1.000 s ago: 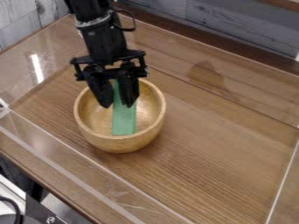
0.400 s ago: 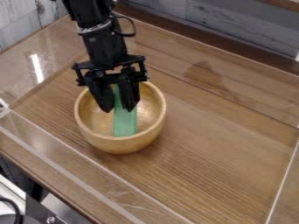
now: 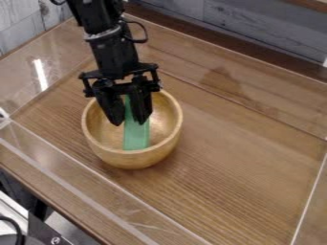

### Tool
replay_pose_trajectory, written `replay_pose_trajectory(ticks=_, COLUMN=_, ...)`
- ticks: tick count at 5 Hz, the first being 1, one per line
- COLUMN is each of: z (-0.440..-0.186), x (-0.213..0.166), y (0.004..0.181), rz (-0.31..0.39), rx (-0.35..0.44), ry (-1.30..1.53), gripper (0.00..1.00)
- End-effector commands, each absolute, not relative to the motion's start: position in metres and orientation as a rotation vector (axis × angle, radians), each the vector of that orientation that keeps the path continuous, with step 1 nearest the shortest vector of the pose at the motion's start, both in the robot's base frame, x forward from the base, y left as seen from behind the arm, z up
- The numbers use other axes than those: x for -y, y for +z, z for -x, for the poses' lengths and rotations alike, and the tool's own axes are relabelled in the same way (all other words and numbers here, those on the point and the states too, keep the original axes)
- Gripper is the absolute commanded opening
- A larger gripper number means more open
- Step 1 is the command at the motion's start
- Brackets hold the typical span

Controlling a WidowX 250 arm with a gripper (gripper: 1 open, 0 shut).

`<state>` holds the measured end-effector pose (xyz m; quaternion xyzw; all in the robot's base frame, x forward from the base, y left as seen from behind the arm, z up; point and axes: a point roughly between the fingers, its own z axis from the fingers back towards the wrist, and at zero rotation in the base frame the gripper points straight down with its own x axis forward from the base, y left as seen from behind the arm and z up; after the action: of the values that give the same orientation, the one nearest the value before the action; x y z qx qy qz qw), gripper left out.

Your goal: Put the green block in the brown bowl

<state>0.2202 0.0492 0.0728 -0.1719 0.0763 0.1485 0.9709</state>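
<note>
The bowl [image 3: 132,158] is seen left of the middle of the frame, set on the wooden desk [image 3: 236,144]. It is round and light brown, with a smooth rim and thick walls, and its opening is faced partly toward the camera. The block [image 3: 137,137], bright green, long and narrow, is seen inside the bowl, its lower end near the front part of the inner wall. Its upper part is held between the fingers of the pincer [image 3: 133,111], which is pinched on it; whether the bottom of the bowl is touched by the block cannot be told. The black arm [image 3: 113,33] is extended down from the upper left of the frame, and the back part of the bowl is covered by it and by the pincer. Parts of the desk are lit brightly at the left of the frame, where pale streaks are cast across the wood. A dark round object [image 3: 10,230], cut off by the frame, is seen in the lower left corner, with dark cables [image 3: 36,209] beside it. A dark, knot-like mark [image 3: 223,69] is shown in the wood at the upper right of the middle. The upper right corner is filled by a grey-blue surface [image 3: 274,24] past the edge of the desk, and a pale line is seen at the lower right.
</note>
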Motion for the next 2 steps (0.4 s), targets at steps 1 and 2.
replay_pose_trajectory(ticks=1, z=-0.2245, x=-0.0525, y=0.0795, rz=0.349, rx=-0.127, ry=0.306, gripper=0.0)
replay_pose_trajectory(ticks=2, z=-0.2245, x=-0.0522, y=0.0784, rz=0.355, rx=-0.135, ry=0.308, gripper=0.0)
